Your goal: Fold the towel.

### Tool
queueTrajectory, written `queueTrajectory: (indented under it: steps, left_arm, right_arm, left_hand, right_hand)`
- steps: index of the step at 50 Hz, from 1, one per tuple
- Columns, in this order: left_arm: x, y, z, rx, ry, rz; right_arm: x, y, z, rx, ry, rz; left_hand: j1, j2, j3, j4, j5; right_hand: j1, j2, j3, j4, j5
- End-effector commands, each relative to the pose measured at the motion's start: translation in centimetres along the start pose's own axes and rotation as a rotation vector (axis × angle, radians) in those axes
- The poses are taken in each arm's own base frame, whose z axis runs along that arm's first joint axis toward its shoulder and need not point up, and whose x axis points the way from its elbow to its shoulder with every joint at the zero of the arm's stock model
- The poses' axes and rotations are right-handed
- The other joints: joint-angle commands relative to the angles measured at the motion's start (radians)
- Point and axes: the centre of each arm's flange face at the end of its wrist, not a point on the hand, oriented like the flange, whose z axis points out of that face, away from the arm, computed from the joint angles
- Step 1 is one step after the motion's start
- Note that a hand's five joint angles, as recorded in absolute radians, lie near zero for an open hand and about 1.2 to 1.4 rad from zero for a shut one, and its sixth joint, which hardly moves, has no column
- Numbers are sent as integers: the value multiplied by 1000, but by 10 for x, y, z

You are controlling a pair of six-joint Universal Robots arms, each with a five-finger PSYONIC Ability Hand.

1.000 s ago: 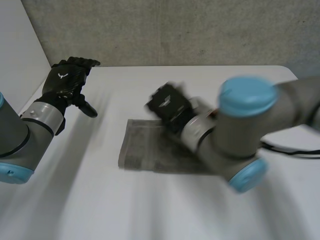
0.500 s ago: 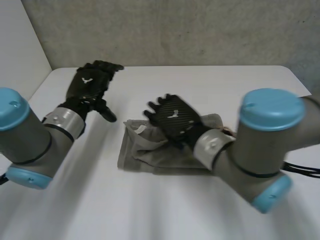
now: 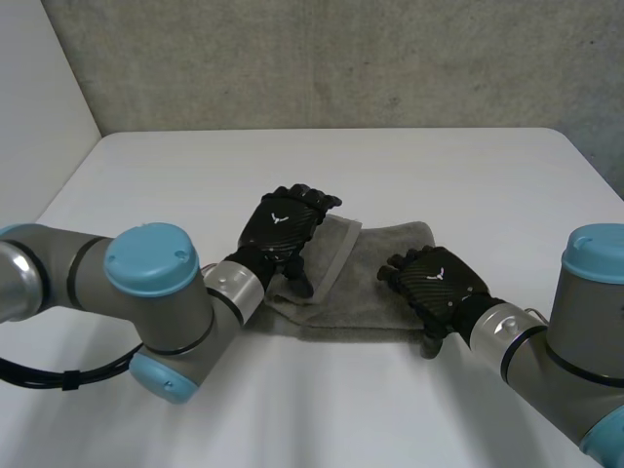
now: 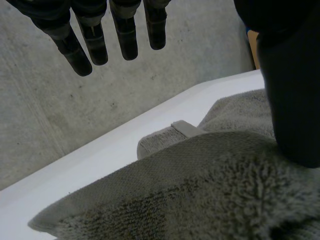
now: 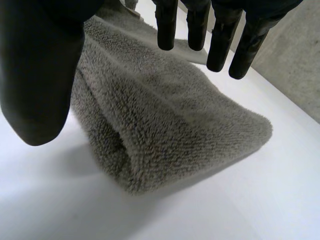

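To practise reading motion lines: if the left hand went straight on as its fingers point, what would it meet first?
The way looks free: the left hand points over bare table toward the concrete wall. Depth is unclear; it might first brush the towel.

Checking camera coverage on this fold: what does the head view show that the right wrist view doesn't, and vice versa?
Head view adds: the black left hand over the left end of the grey terry towel, both arms, and the towel's overall shape. Right wrist view adds: the towel's doubled, rounded end up close, its layers parted at the fold, under straight fingers. Both: the towel, the black right hand at its right end, and the white table.
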Motion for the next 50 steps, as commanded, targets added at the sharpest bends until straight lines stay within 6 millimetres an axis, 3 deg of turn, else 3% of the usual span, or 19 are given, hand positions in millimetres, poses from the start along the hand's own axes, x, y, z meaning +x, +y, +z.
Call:
queueTrajectory:
  steps: [1,9,16,25,30,35,41,50]
  left_arm:
    - [-6,8,12,-14,-43,26]
    - [-16,11,8,-43,-111,92]
    - [-17,-18,-7,1,-124,94]
    - [-6,-26,-17,11,-89,89]
    - [5,-13,-14,-10,-57,97]
    - [5,5,-5,-43,-58,98]
    - [3,12,4,-42,-63,99]
    - [-16,13,12,-39,-124,94]
  right_arm:
    - [0,15,11,-35,11,10]
    - [10,18,13,-50,69,1]
    - [11,19,14,-50,72,2]
    - [11,19,13,-51,71,7]
    - [11,19,13,-51,71,9]
    - [11,20,13,-51,71,9]
    - [11,20,14,-43,76,8]
    - [10,26,21,-44,77,6]
  left_hand:
    - [3,6,15,-3,-155]
    - [3,6,15,-3,-155]
    - [3,6,15,-3,-155]
    - [-11,-9,1,-17,-169]
    - [-14,-12,-2,-20,-172]
    - [-14,-12,-2,-20,-172]
    - [-11,-9,1,-17,-169]
    - [3,6,15,-3,-155]
  right_hand:
    - [116,127,123,123,124]
    - [122,133,129,130,130]
    - [119,130,126,127,127]
    - [119,130,126,127,127]
    - [119,130,126,127,127]
    - [131,142,138,138,139]
    - [237,248,243,244,245]
    - [694,705,700,701,702]
